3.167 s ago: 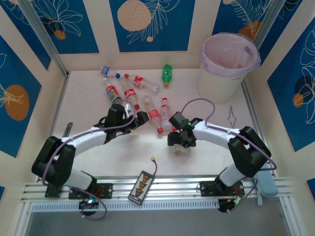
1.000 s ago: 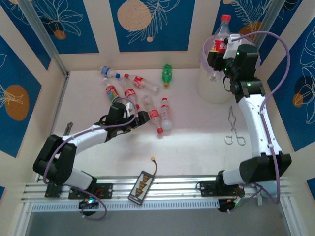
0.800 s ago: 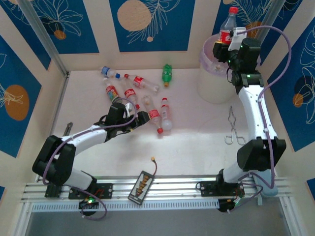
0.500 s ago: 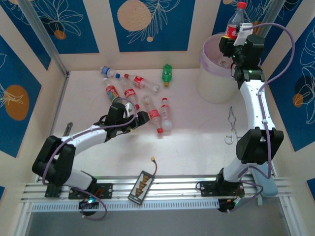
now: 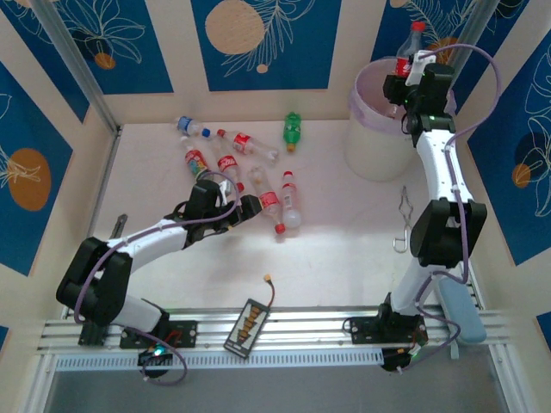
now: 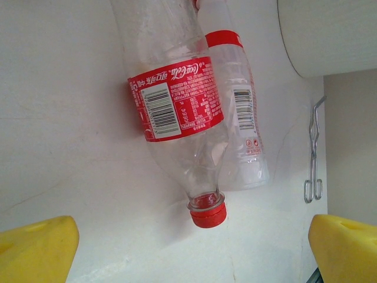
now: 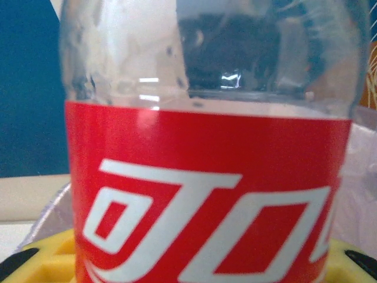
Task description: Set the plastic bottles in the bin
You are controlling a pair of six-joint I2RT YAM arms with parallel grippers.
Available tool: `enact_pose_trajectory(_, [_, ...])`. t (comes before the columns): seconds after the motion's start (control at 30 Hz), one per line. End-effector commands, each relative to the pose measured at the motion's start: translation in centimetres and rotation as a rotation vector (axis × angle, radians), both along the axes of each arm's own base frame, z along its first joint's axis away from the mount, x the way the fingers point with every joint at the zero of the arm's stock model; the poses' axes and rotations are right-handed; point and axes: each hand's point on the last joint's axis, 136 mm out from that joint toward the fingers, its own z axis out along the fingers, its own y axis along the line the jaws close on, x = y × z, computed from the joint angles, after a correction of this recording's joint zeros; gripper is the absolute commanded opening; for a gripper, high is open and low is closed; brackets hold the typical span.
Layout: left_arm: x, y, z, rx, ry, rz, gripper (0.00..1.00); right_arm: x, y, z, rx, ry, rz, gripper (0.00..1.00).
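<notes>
Right pincer [image 5: 406, 79] clamping upright bottle [image 5: 411, 45] over bin [image 5: 370, 146], left pincer [image 6: 191, 244] spread wide by two lying bottles [image 6: 177, 100], tongs [image 5: 405, 219] nearby

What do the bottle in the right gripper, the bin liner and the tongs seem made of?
The held bottle: clear, glossy thin plastic, see-through with highlights; red printed label. The bin liner: thin translucent plastic film, pale lilac, draped over the rim. The tongs: probably metal wire, thin and grey; too small to be sure.
</notes>
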Motion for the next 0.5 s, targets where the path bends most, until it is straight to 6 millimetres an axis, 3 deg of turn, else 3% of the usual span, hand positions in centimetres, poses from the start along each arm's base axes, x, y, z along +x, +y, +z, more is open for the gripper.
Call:
enact_pose_trajectory(0.0, [0.2, -0.4, 0.4, 0.016, -0.022, -0.012, 1.0, 0.4, -0.6, -0.2, -0.002, 0.024, -0.012, 0.49])
enact_pose_trajectory(0.3, [0.3, -0.3, 0.1, 0.029, -0.016, -0.009, 1.0, 1.8, -1.6, -4.6, 0.041, 0.134, -0.02, 0.57])
enact_pose_trajectory(0.47, [0.5, -0.4, -0.2, 0.031, -0.011, -0.009, 1.0, 2.3, -1.8, -6.3, 0.047, 0.173, -0.019, 0.67])
